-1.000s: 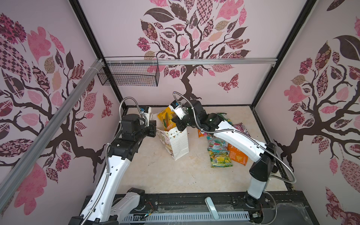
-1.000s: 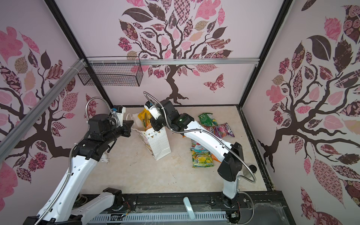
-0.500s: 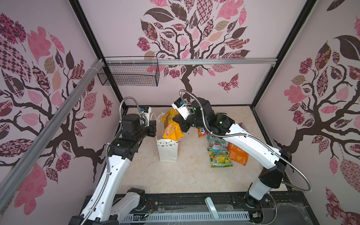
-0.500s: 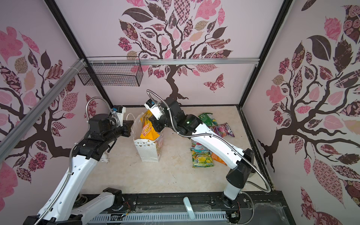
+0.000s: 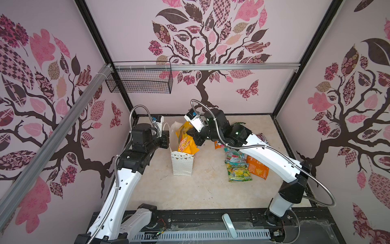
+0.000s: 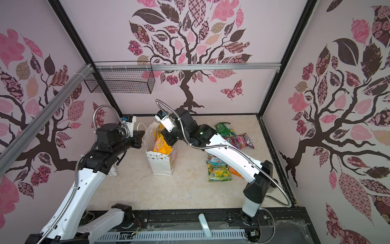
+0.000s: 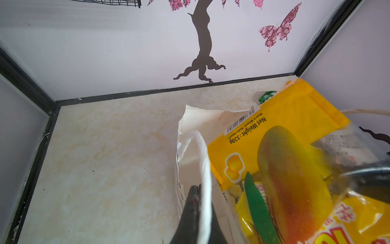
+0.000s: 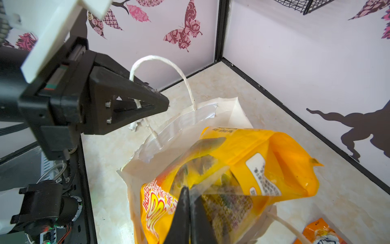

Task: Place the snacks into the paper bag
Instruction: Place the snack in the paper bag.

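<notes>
A glossy yellow-orange mango pouch [image 5: 186, 140], tilted, is sticking half out of the dotted white paper bag [image 5: 182, 166] standing left of centre on the counter [image 5: 168, 190]. The right gripper [image 8: 187, 190] is clenching the pouch; the left gripper [image 7: 196, 188] is pinching the bag's rope handle. Other snacks [image 5: 239, 169] are lying toward the right edge.

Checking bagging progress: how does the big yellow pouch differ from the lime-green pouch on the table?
The yellow pouch stands on end, partly inside the paper bag; the lime-green pouch lies flat on the table. The right gripper is shut on the yellow pouch; no gripper holds the lime-green pouch. Both are glossy pouches.
</notes>
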Robot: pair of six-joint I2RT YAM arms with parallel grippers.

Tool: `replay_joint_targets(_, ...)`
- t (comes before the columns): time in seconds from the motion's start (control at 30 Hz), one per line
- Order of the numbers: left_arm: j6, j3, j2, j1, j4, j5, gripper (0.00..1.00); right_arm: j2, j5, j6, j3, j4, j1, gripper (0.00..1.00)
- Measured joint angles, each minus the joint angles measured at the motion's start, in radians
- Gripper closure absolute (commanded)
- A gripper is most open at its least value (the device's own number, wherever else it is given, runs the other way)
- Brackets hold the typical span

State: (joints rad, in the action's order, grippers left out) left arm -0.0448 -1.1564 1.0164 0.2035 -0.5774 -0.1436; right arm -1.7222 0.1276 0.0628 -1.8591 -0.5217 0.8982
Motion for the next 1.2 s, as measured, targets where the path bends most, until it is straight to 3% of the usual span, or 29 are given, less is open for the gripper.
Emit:
replay_joint_targets(0.87,0.0,0.0,0.0,0.0,0.0,0.0,1.0,-0.137,-0.135,-0.006,-0.102,-0.08,0.038,1.0)
replay_joint_targets(1.2,0.0,0.0,0.005,0.0,0.0,0.0,1.0,-0.143,-0.138,-0.004,-0.116,-0.079,0.039,0.88)
